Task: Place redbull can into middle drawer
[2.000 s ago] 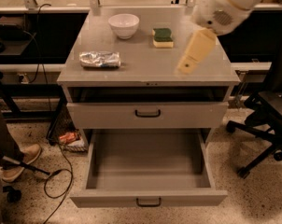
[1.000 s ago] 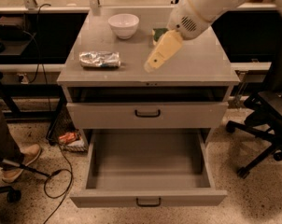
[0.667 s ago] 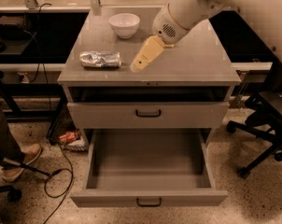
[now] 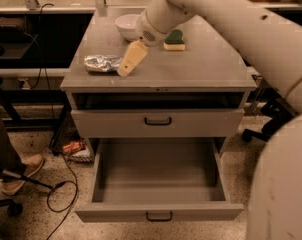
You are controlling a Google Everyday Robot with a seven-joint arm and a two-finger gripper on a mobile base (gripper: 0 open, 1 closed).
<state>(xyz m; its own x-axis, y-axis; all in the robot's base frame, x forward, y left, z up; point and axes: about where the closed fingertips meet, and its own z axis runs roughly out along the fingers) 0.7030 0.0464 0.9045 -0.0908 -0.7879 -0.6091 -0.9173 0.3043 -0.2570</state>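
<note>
Placement has not yet been carried out: the redbull can [image 4: 102, 63] is seen lying on its side on the surface [image 4: 206, 69], close to the left edge and somewhat nearer the front edge than the back. The gripper [image 4: 132, 58] is held low over the surface just beside the can's right end, angled down toward the front-left corner. Contact cannot be confirmed, and whether the gripper is open or closed cannot be told from this view. This pose is judged to be an approach for picking the can up, since the can is not lifted and lies directly in the line of reach. Because the can is lying down rather than upright, rolling toward an edge may be expected if it is nudged. The middle drawer [image 4: 158, 176] is pulled well out below the upper drawer front [image 4: 158, 123], presumably so that the can may be lowered straight in from above. A white bowl [image 4: 126, 25] and a sponge [image 4: 174, 40] are set near the back edge, well apart from the can's likely path to the drawer.
</note>
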